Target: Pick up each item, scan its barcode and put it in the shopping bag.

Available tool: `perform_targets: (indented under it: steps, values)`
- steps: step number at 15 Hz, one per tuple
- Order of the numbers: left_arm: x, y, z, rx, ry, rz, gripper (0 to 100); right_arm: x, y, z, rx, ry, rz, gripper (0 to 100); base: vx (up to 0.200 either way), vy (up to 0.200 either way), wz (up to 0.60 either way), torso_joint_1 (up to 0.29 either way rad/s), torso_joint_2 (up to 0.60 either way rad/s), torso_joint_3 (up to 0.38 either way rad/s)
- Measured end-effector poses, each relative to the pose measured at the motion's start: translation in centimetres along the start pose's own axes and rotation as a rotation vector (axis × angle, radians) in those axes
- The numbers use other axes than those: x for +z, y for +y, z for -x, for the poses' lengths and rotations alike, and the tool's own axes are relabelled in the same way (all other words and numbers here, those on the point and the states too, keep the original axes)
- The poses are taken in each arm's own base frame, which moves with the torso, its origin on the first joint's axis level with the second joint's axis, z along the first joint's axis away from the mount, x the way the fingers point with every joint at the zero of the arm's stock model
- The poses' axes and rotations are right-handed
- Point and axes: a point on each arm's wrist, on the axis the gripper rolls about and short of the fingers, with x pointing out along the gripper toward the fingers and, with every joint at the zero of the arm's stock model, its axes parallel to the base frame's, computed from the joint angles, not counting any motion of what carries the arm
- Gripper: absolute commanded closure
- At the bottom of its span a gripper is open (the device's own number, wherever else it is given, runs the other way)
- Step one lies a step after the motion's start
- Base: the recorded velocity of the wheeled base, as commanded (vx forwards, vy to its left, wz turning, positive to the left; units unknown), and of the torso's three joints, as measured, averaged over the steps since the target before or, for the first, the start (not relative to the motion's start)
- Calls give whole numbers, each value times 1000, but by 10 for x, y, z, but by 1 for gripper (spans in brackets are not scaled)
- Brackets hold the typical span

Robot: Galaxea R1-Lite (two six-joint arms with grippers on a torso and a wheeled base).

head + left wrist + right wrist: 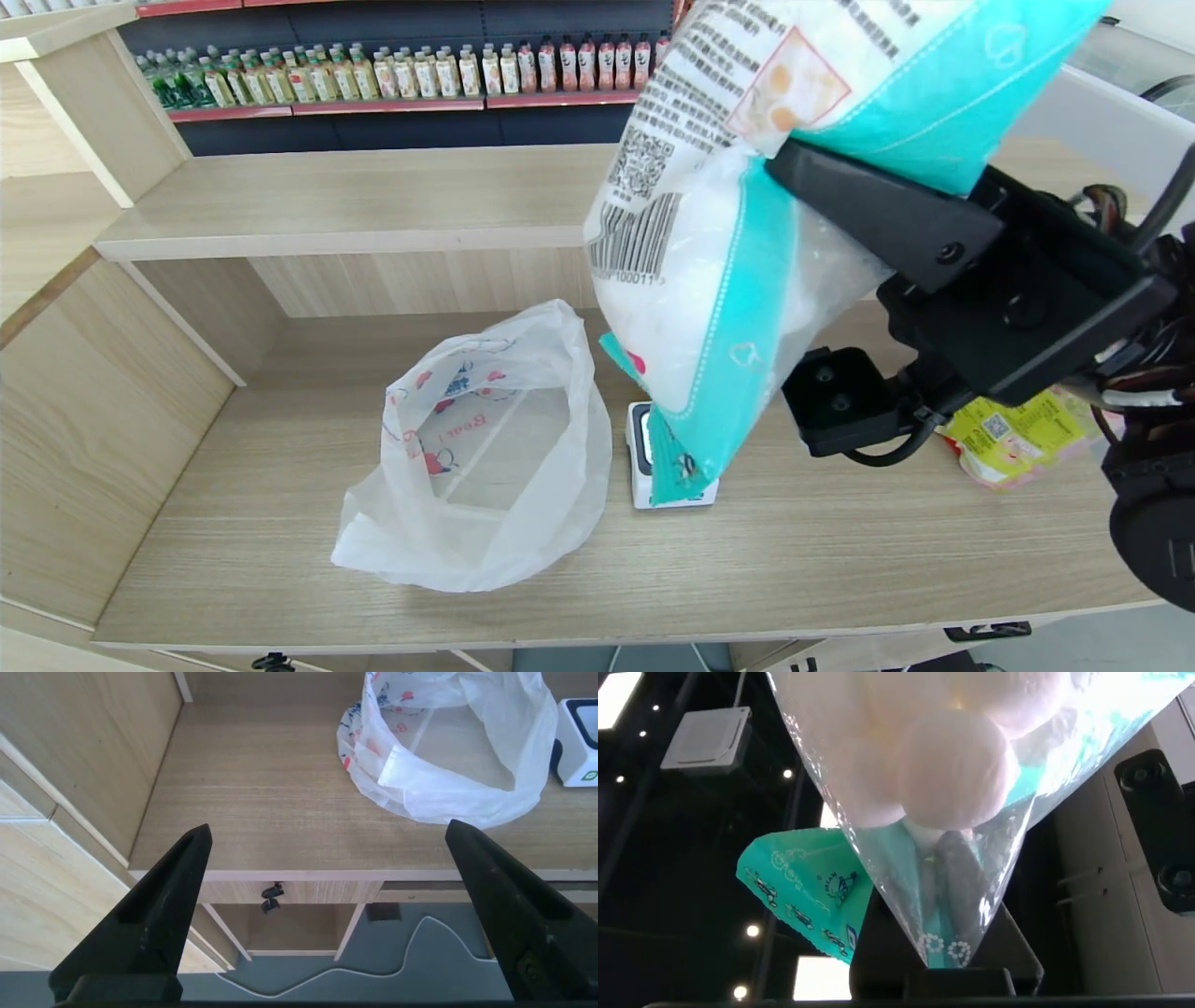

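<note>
The left tool (327, 840) hangs released over the bench's (840, 560) near edge. At mid-frame the shopping bag (485, 448) stands open, just beside the scanner (639, 467). At the upper right, the raised right tool (822, 182) grasps a teal-and-white packet (691, 261), whose lower corner overlaps the scanner.

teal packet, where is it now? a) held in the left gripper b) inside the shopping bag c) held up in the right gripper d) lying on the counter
c: the right gripper is shut on the teal packet, holding it raised above the counter; the left gripper is open and empty.
</note>
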Motion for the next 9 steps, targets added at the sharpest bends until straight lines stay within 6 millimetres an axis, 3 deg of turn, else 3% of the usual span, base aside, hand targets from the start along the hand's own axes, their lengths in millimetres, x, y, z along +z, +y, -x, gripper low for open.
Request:
perform_targets:
  steps: [5,9]
  values:
    - [0,0,0,-1,0,0,0,5,11,-9,-7,12,12,100,0,0,0,0,0,0]
    - [0,0,0,0,0,0,0,2,1,-25,-67,45,3,100,0,0,0,0,0,0]
